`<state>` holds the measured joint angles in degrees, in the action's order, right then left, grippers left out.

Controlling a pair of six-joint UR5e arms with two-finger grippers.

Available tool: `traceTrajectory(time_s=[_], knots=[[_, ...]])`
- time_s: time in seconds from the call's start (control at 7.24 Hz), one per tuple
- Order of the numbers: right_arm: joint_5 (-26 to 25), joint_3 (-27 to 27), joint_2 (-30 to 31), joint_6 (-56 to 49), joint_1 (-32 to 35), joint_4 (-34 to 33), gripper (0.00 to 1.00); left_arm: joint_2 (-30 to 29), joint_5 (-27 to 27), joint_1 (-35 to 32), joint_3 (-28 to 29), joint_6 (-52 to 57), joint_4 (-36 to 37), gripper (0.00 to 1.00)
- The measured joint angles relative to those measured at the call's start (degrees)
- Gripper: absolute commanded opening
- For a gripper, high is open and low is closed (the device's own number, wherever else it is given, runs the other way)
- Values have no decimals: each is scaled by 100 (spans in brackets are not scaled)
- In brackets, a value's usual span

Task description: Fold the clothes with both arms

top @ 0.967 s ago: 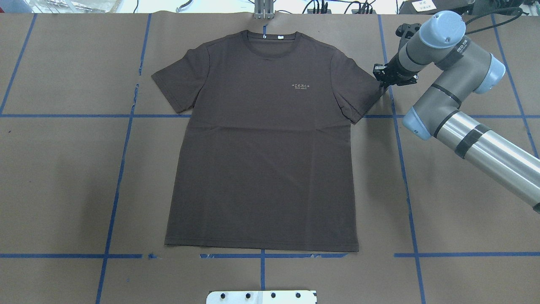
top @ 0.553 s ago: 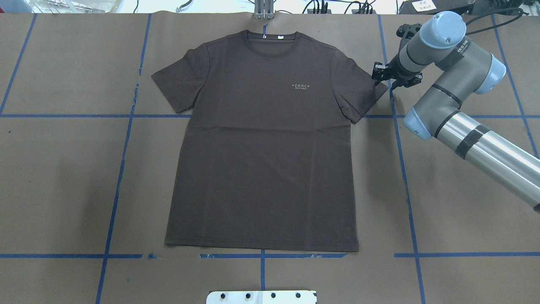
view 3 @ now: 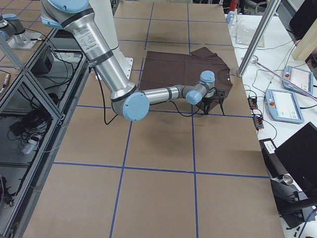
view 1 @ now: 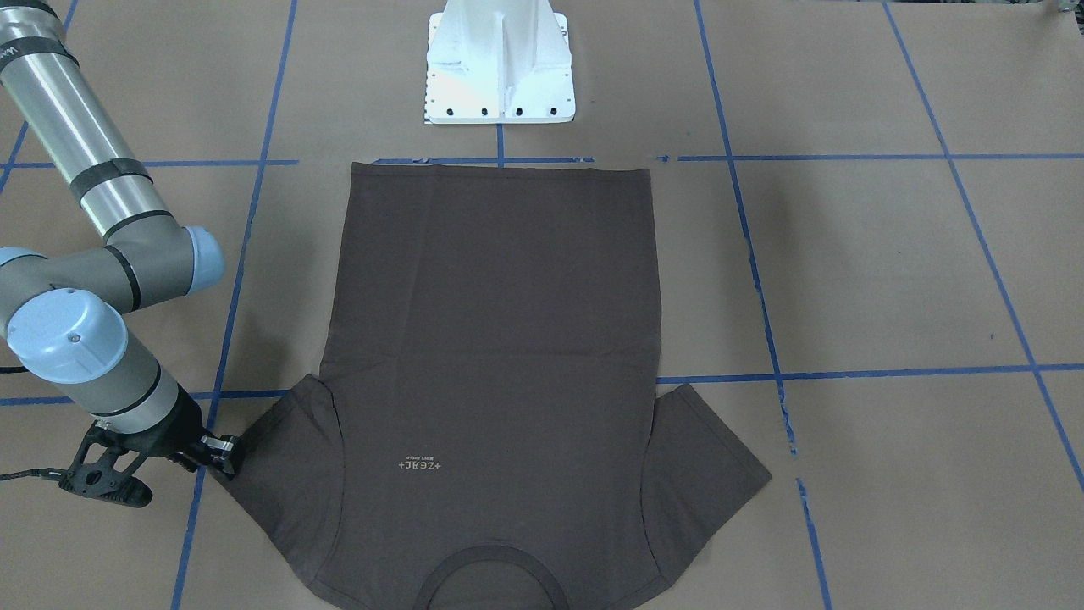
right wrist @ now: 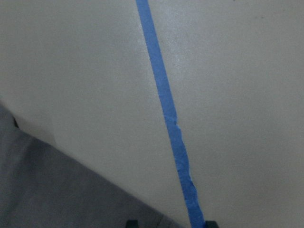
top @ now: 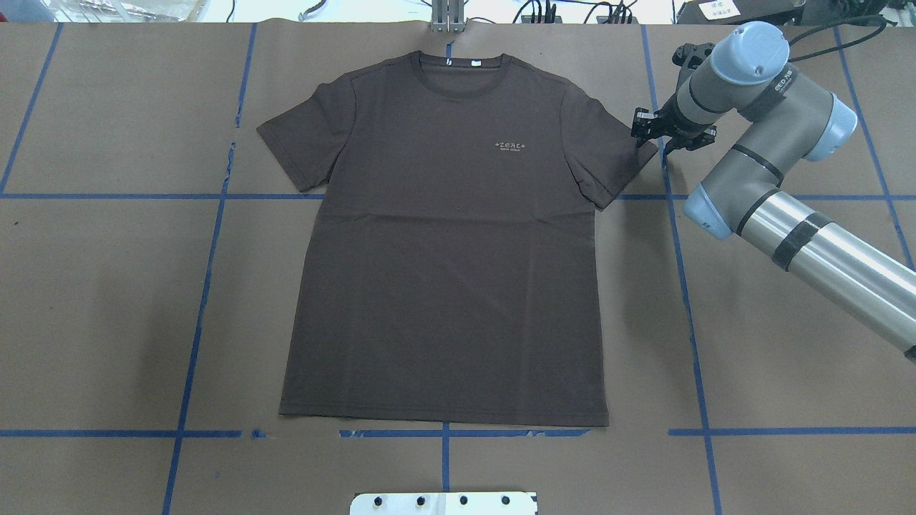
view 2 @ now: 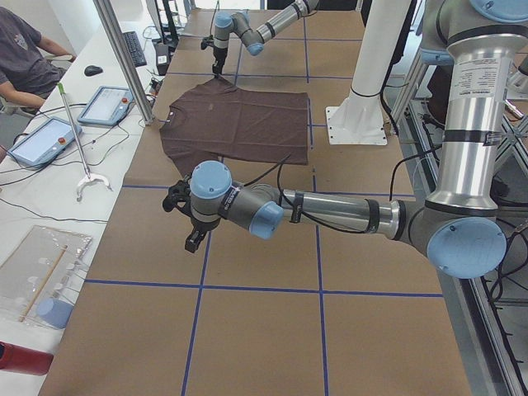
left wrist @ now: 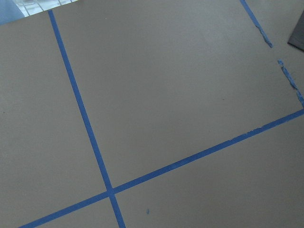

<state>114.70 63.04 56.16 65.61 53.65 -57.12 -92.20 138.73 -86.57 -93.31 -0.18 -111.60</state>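
The T-shirt lies flat before the base, hem nearest it. The right gripper, jaws apart, sits at the sleeve tip, right of the base. The left gripper hangs far left; it is empty, but whether it is open or closed cannot be told.

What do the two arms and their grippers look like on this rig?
Both the right arm and left arm are silver tubes with grey joints, light blue round caps and black bands. A black cable loops along the left arm. The right gripper and left gripper are black, two-fingered.
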Motion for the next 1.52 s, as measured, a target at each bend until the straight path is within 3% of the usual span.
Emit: traceTrajectory(time_s=[0.41, 0.97, 1.52], knots=[[0, -2, 11, 21, -3, -20, 0, 0, 3, 0, -2, 0, 0, 100], [10, 11, -118, 101, -2, -46, 0, 0, 5, 0, -21, 0, 0, 100], [-174, -173, -1188, 1116, -375, -265, 0, 0, 121, -6, -57, 0, 6, 100]])
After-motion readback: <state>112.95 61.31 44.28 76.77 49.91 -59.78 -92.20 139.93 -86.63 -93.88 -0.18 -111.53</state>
